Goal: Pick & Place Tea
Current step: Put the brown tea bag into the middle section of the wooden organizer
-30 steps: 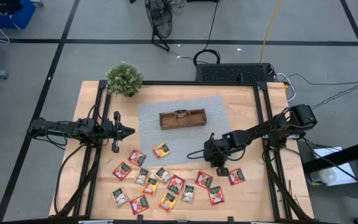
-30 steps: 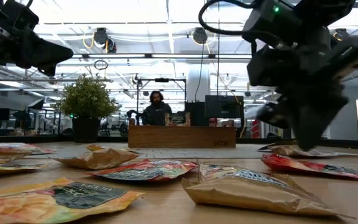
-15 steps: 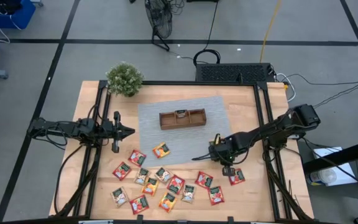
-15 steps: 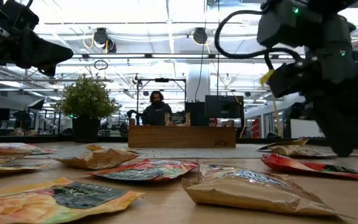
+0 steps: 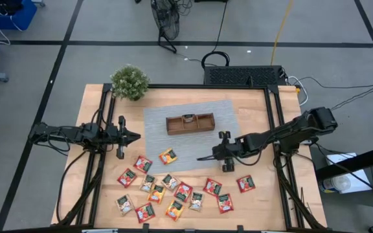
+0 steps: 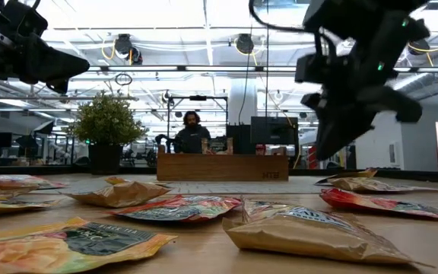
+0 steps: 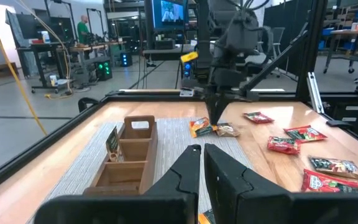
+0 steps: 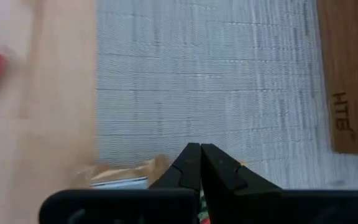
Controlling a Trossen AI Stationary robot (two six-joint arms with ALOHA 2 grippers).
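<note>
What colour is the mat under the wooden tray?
Grey, finely woven mat; shows best in the high view.

Wooden table (image 5: 251, 194): grey mat (image 5: 154, 126), potted plant (image 5: 129, 82), scattered tea packets (image 5: 173, 191).

We see the tea (image 5: 173, 188) as small flat square packets, lying loose on the wooden table in the near half. Their wrappers are red, tan or orange-yellow, with dark printed labels. Most of them form a scattered group near the middle and to the left, some of them touching or overlapping at the edges. One orange-yellow packet (image 5: 168, 156) lies a little farther than the others, at the near edge of the grey mat. One red packet (image 5: 245, 184) lies apart on the right. In the low view we see that the packets (image 6: 310, 232) are slightly puffed and wrinkled, not fully flat.
</note>
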